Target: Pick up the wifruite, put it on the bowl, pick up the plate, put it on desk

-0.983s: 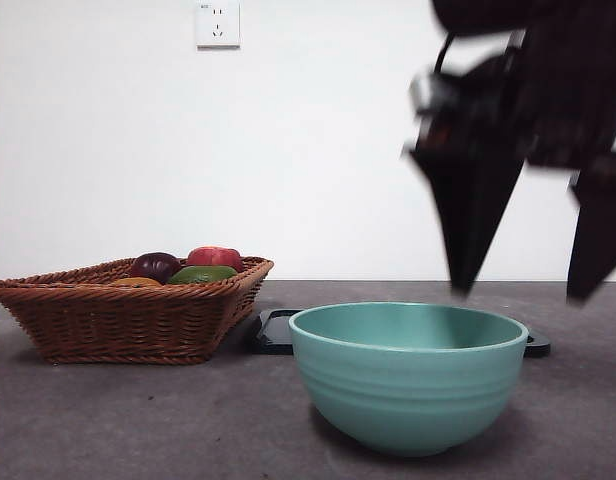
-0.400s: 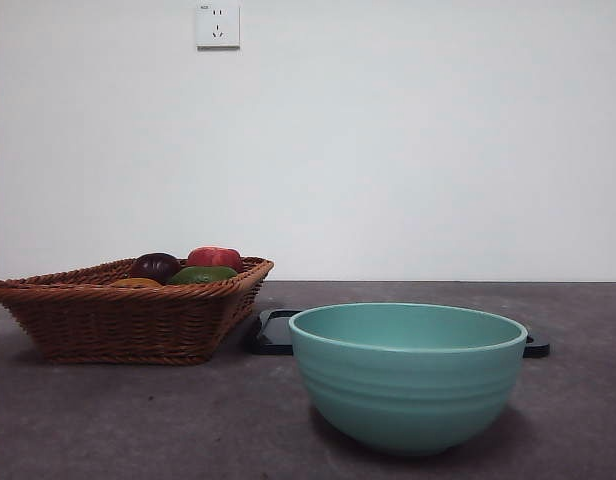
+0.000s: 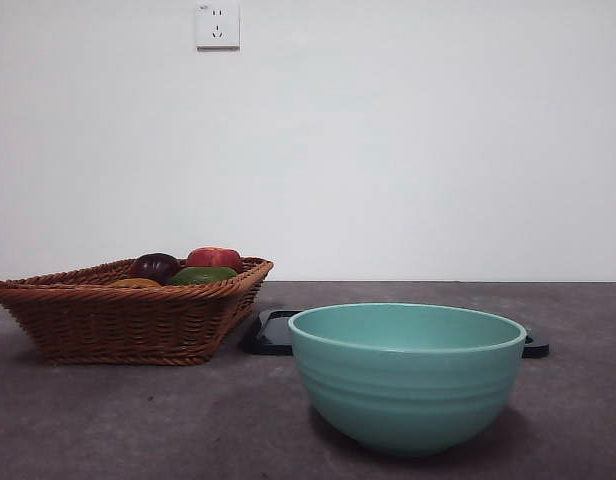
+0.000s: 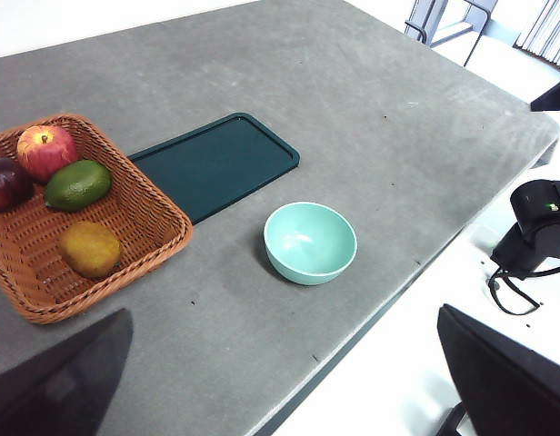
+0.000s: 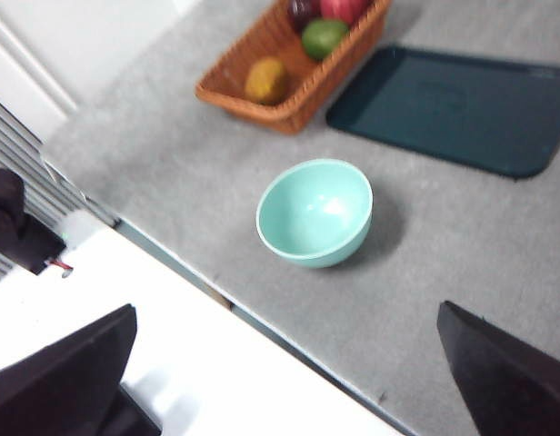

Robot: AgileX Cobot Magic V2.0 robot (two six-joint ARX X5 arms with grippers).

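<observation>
The tan wifruite [image 4: 89, 248] lies in the brown wicker basket [image 4: 125, 227], beside a green fruit, a red apple and a dark purple fruit. It also shows in the right wrist view [image 5: 265, 80] and just over the basket rim in the front view [image 3: 136, 283]. The teal bowl [image 3: 408, 385] stands empty on the grey desk [image 3: 138, 420], in front of the flat dark plate [image 4: 216, 163]. My left gripper [image 4: 283, 313] and right gripper [image 5: 285, 309] are both open, empty and high above the table, far from everything.
The basket [image 3: 128, 320] stands left of the bowl [image 4: 310, 242] and touches the plate's [image 5: 453, 109] edge. The table's front edge [image 5: 216, 295] runs close to the bowl [image 5: 314, 212]. A wall socket [image 3: 217, 24] is on the white wall.
A dark arm that hung over the bowl at the front view's upper right one second ago has left that view. The bowl, basket and plate have not moved.
</observation>
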